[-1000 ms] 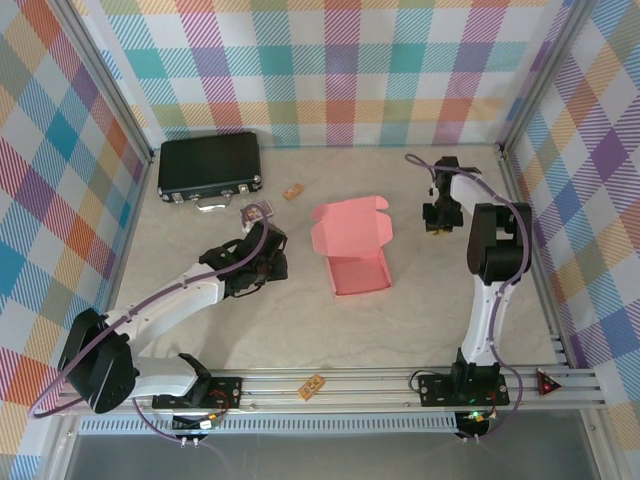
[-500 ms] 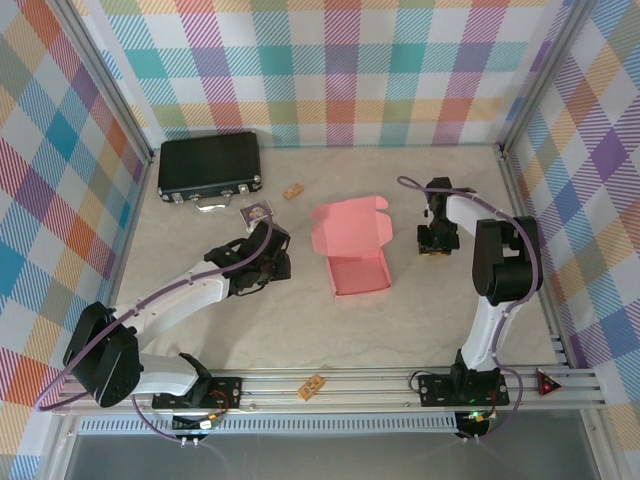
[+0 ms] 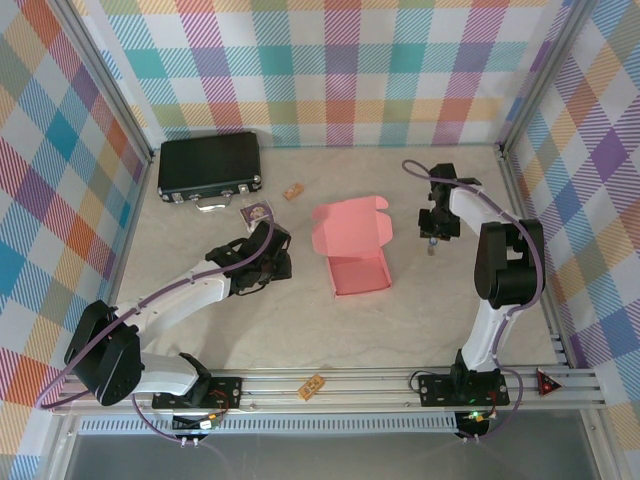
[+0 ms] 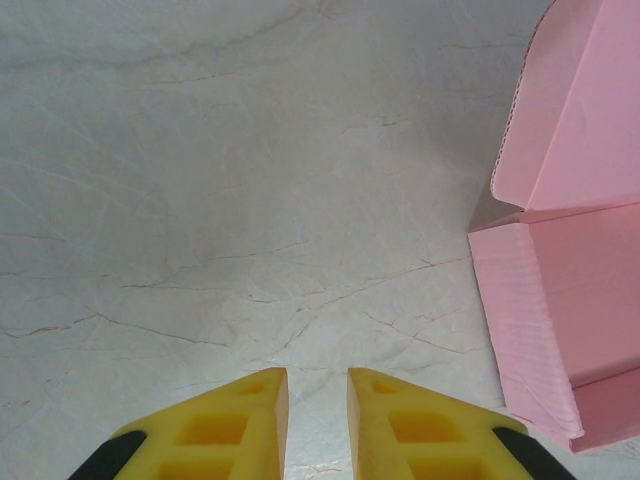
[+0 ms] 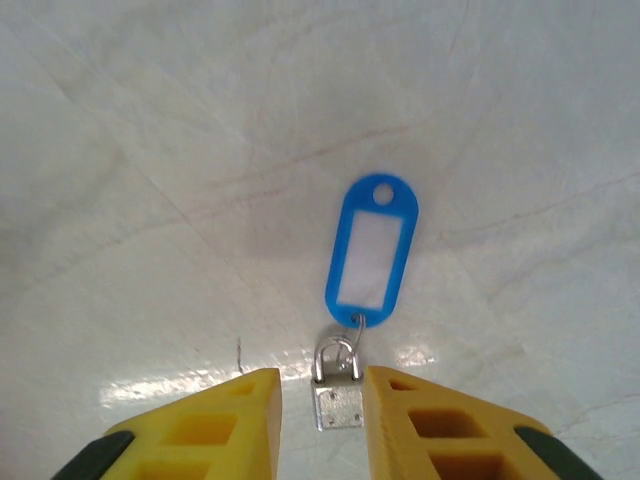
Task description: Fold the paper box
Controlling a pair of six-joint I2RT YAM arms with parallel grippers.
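Box: paper box [image 3: 352, 250] sat mid worktop [image 3: 420, 320]; tray formed, lid open toward 12 o'clock
L: left tool [image 4: 317, 400] was narrow, empty, at box's 9 o'clock
R: right tool [image 5: 322, 395] straddled padlock [image 5: 338, 398]; grip unclear
To do: shut lid

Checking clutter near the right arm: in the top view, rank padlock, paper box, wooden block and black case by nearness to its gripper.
1. Padlock, at the right gripper.
2. Paper box, to its left.
3. Wooden block, farther left.
4. Black case, back-left corner.
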